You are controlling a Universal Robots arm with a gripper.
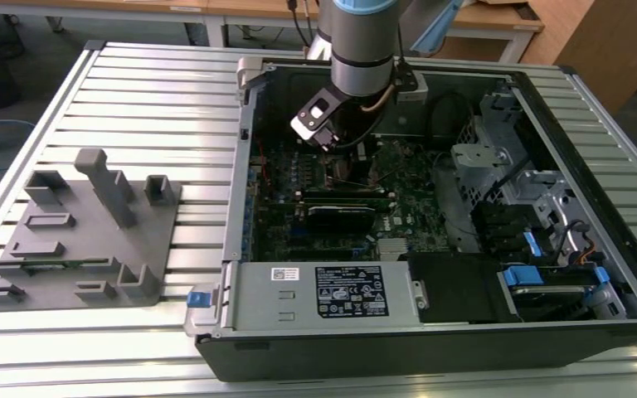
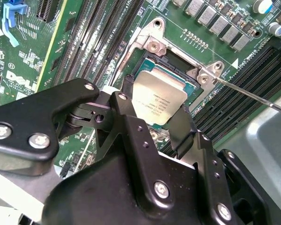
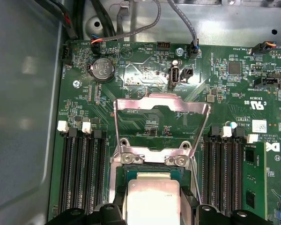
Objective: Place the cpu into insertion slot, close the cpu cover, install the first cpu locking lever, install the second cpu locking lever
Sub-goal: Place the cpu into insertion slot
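while the arm (image 1: pixel 361 50) reaches down into the open computer case (image 1: pixel 407 356) on the slatted counter (image 1: pixel 130 91), the pincer (image 2: pixel 153 105) is drawn narrow on the cpu (image 2: pixel 157 101), its fingers (image 2: pixel 124 108) against two opposite edges. the cpu lies level over the insertion slot (image 2: pixel 171 57); whether it is fully seated i cannot tell. the cpu cover (image 3: pixel 161 105) stands flipped up, open, just beyond the slot, above the green motherboard (image 3: pixel 145 70).

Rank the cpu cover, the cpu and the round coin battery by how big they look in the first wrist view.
1. cpu cover, the raised silver frame.
2. cpu, though it is nearer the camera and only partly in view.
3. coin battery, clearly the smallest.
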